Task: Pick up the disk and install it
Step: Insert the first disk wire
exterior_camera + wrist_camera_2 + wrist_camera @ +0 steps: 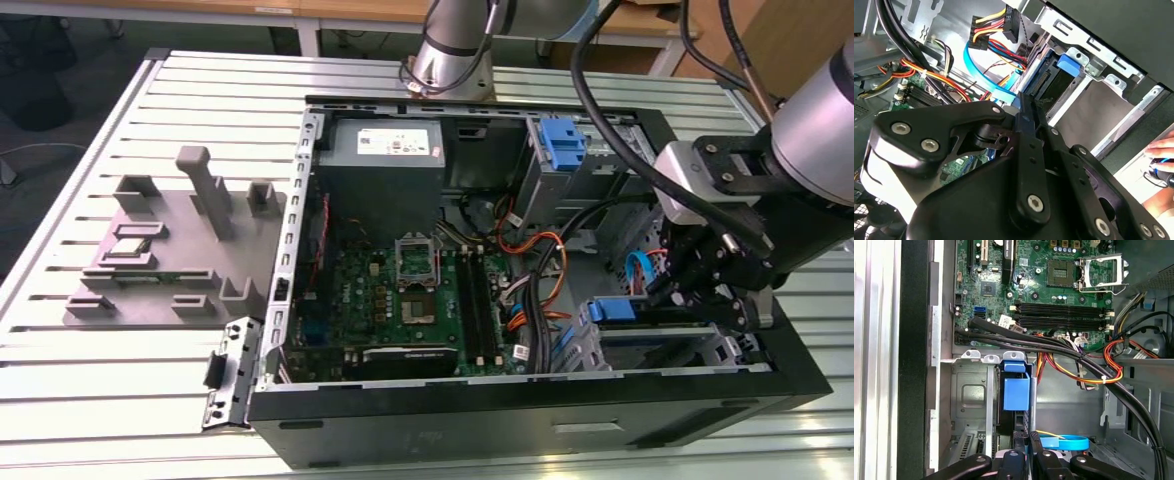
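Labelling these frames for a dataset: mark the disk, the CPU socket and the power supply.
the disk [1016, 394]: first wrist view, on its blue carrier.
CPU socket [1061, 272]: first wrist view, on its dark middle.
power supply [380, 175]: exterior view, on its grey side.

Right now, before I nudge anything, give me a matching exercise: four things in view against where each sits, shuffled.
1. disk
2. gripper
3. grey fixture
4. CPU socket

A. on the slatted table, outside the case
B. on the green motherboard
C. edge-on in the metal drive cage
D. at the disk's end, over the cage

Pairs: 1-C, 2-D, 3-A, 4-B.
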Controlling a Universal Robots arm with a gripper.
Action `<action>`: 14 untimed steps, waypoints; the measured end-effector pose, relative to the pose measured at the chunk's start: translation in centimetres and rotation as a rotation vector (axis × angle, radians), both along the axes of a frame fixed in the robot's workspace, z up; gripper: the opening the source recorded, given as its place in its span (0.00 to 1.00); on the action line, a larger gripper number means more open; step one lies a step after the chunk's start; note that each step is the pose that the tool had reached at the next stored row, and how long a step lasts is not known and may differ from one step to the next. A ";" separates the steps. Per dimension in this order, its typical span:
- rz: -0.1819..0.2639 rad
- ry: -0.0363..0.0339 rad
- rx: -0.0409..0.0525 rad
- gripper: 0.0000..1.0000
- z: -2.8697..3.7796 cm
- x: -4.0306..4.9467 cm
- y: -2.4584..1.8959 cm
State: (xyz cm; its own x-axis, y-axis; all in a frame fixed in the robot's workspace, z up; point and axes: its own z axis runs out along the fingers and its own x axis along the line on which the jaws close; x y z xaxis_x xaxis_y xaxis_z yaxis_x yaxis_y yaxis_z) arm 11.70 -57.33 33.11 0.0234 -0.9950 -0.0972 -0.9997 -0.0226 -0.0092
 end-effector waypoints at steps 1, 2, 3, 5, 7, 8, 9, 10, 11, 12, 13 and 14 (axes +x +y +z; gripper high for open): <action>0.000 0.0000 0.0000 0.16 0.00 0.00 0.00; 0.000 0.0000 0.0000 0.16 -0.01 0.00 0.00; 0.000 0.0000 0.0000 0.16 -0.01 0.00 0.00; 0.000 0.0000 0.0001 0.16 -0.02 0.00 0.00; 0.000 -0.0001 0.0009 0.17 -0.07 0.00 0.00; 0.000 -0.0001 0.0010 0.24 -0.07 0.00 0.00; 0.000 0.0000 0.0003 0.24 -0.04 0.00 0.00; 0.000 0.0000 0.0000 0.24 -0.03 0.00 0.00; 0.000 0.0000 0.0002 0.24 -0.04 0.00 0.00; 0.000 0.0000 0.0000 0.24 -0.02 0.00 0.00; 0.000 -0.0001 -0.0002 0.24 0.07 0.00 0.00; 0.000 0.0000 0.0001 0.24 0.24 0.00 0.00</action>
